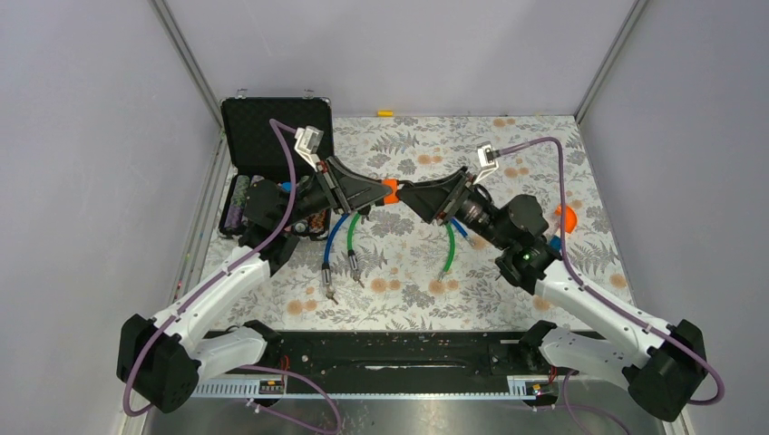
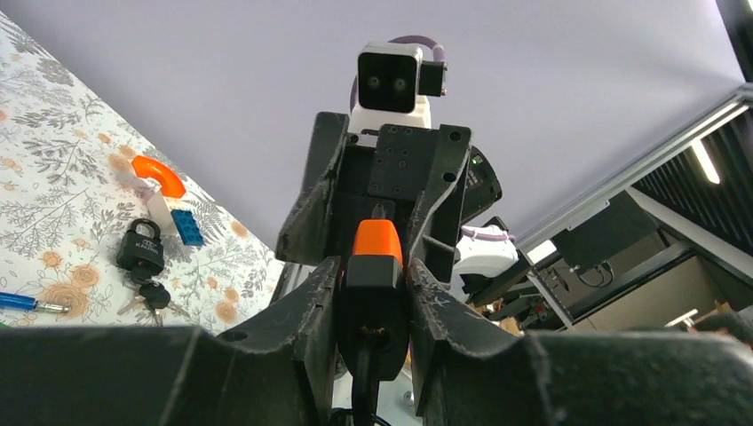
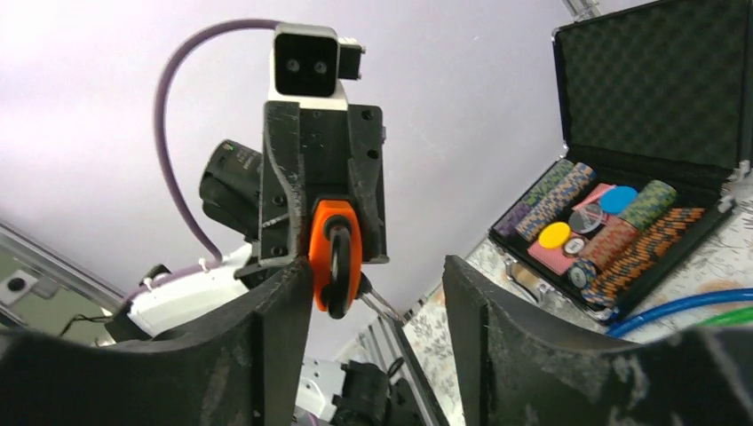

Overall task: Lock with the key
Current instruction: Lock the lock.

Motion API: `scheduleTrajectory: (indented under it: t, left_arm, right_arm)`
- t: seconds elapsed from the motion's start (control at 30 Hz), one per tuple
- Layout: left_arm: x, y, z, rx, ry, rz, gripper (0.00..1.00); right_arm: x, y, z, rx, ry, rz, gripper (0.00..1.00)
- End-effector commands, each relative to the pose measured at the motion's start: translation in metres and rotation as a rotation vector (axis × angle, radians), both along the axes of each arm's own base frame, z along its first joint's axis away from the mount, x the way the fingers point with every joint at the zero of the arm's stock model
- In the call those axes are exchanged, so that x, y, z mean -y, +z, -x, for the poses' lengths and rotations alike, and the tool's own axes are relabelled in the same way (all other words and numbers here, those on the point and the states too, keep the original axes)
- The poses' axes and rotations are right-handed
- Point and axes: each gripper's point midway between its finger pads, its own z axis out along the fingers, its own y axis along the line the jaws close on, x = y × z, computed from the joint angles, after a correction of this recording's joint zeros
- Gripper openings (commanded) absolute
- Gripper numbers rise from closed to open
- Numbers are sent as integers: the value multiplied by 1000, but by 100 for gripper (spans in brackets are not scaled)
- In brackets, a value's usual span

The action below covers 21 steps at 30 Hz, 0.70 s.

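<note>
My left gripper [image 1: 379, 191] is shut on an orange and black padlock [image 1: 390, 190] and holds it in the air over the middle of the table. In the left wrist view the padlock [image 2: 376, 266] is clamped between both fingers, orange end outward. In the right wrist view the padlock [image 3: 336, 248] shows a black key head [image 3: 340, 266] on its near face, and a metal key [image 3: 384, 307] hangs beside it. My right gripper [image 1: 405, 193] is open, its tips facing the padlock. The lock sits just beyond the left finger [image 3: 275, 346].
An open black case [image 1: 272, 136] of poker chips [image 3: 613, 226] stands at the back left. Blue [image 1: 337, 237] and green [image 1: 450, 252] cables lie under the grippers. A second black padlock [image 2: 140, 247] with keys, an orange arch [image 2: 160, 176] and a blue brick [image 2: 186, 226] lie on the cloth.
</note>
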Motion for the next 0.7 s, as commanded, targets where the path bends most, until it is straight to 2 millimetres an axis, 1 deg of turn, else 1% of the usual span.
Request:
scheduleTrajectory:
  t: [0.0, 0.1, 0.2, 0.23, 0.27, 0.3, 0.33, 0.37, 0.4, 0.43, 0.47, 0.53, 0.6, 0.67]
  left_arm:
    - [-11, 41, 12, 96, 13, 116, 0]
    - [-10, 40, 11, 89, 12, 111, 0]
    - [-10, 38, 10, 85, 12, 105, 0]
    - [-10, 38, 10, 85, 10, 103, 4]
    - [-10, 38, 10, 85, 11, 101, 12]
    - [-9, 38, 10, 87, 13, 95, 24]
    - [-9, 37, 10, 88, 16, 89, 37]
    - [-10, 37, 10, 92, 20, 83, 54]
    - [-10, 36, 9, 95, 26, 74, 65]
    - [-10, 35, 8, 102, 37, 62, 72]
    - [-11, 32, 8, 105, 48, 42, 77]
    - [-12, 26, 9, 141, 56, 0, 81]
    - [-12, 20, 21, 238, -6, -57, 82]
    - [-12, 16, 23, 295, -31, -120, 82]
  right_arm:
    - [-2, 48, -4, 47, 1, -148, 53]
    - [-6, 55, -6, 43, 14, -168, 36]
    - [-4, 56, -7, 39, 6, -182, 18]
    - [-4, 56, -8, 38, 0, -183, 13]
    - [-2, 56, -8, 37, -4, -186, 7]
    - [-1, 56, -8, 36, -8, -189, 1]
    - [0, 56, -7, 35, -13, -190, 0]
    - [2, 57, -7, 37, -21, -190, 0]
    - [3, 58, -7, 37, -27, -188, 0]
    - [5, 59, -6, 39, -33, -185, 0]
    - [6, 60, -6, 45, -39, -178, 0]
    - [9, 65, -1, 62, -39, -164, 0]
    - [8, 67, 4, 64, -16, -137, 0]
    - [8, 71, 10, 70, 8, -124, 0]
